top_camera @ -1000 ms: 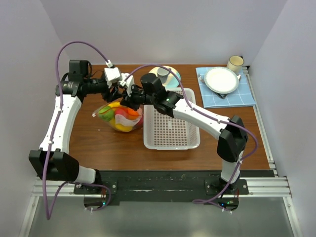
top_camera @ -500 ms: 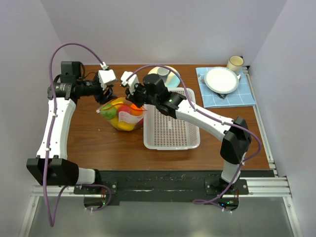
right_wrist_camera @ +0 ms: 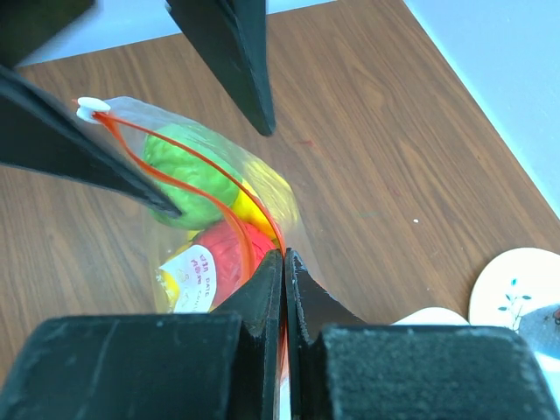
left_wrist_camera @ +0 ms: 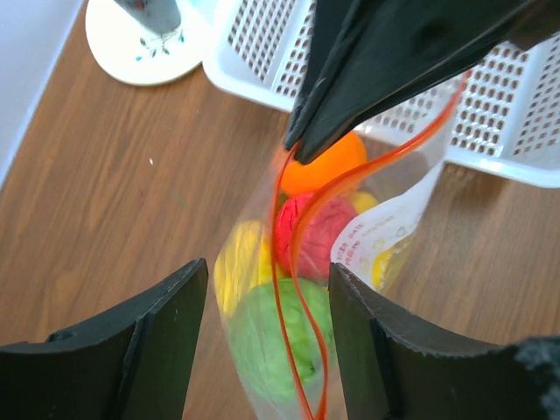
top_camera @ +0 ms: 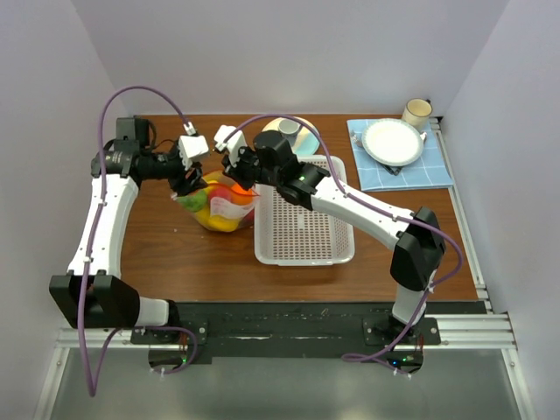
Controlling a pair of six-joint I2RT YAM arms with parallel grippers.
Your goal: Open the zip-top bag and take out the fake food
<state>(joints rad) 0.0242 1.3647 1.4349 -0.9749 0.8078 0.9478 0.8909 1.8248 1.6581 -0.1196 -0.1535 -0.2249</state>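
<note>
Pinching the orange strip of the zip-top bag (right_wrist_camera: 197,276) in my clenched right gripper (right_wrist_camera: 283,255) holds its mouth upright just beside the basket (top_camera: 302,236); my left gripper (left_wrist_camera: 267,271) hangs released astride the other lip — placed, I judge, to pull it apart — with the fake food (left_wrist_camera: 262,337) inside.

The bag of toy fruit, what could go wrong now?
1. The right tool pinches only a thin edge of the zip-top bag, so the plastic might slip out.
2. The left tool is open around the orange zip strip; if it closes on both sides, it could squeeze the mouth shut.
3. A hard tug might tip the bag and spill the fake food.
</note>
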